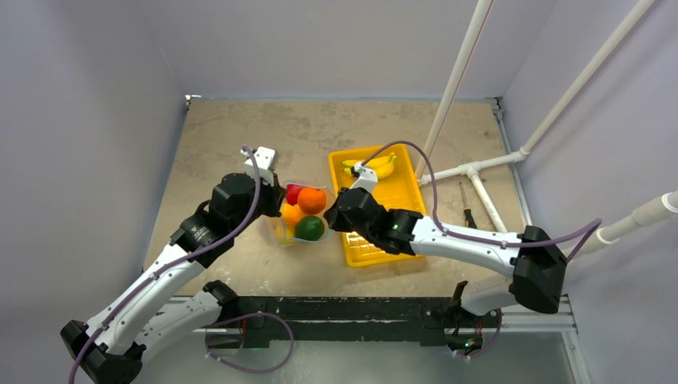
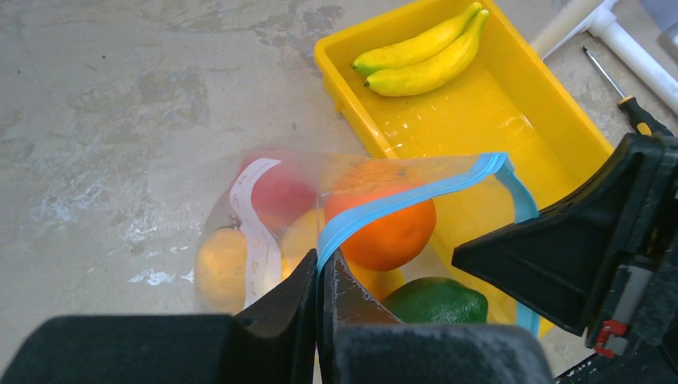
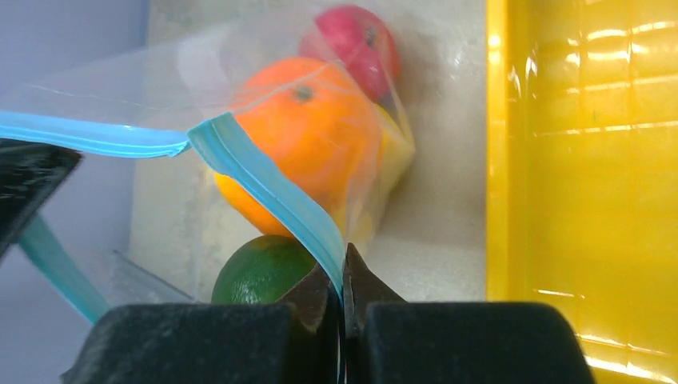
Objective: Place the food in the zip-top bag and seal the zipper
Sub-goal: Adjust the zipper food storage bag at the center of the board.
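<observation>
Both left pincer (image 2: pixel 322 270) and right pincer (image 3: pixel 342 270) pinch the zipper (image 2: pixel 400 200); the white label (image 2: pixel 254 228) seems illegible.

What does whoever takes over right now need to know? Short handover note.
Left gripper: shut on the zipper, near one end of the mouth.
Right gripper: shut on the same zipper, on the tray side.
Bag: on the table between the arms, with its mouth held open.
Done: the red fruit, orange and yellow fruit are inside. The green fruit is inside too.
Left: the bananas lie in the yellow tray, not bagged. The zipper is not sealed.
</observation>
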Controlling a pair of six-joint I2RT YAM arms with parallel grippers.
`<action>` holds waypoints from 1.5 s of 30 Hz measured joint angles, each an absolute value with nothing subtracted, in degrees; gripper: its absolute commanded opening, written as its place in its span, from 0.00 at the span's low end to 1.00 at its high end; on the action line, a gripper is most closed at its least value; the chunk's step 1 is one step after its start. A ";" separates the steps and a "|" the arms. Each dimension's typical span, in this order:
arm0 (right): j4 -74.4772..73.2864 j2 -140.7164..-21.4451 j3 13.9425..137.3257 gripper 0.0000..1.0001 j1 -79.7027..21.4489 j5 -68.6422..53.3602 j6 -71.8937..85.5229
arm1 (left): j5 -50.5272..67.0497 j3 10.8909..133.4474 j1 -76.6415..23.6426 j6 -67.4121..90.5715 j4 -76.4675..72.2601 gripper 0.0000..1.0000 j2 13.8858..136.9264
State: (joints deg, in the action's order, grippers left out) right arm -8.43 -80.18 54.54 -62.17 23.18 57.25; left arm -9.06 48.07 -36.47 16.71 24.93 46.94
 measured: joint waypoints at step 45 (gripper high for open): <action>-3.33 -78.28 63.94 0.00 -58.59 22.98 46.83 | -19.11 48.01 -36.84 17.32 23.09 0.00 33.74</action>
State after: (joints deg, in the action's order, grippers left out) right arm -3.33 -78.28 63.94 -58.59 22.98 46.83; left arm -19.11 48.01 -36.84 17.32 23.09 33.74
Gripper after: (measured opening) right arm 0.004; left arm 0.004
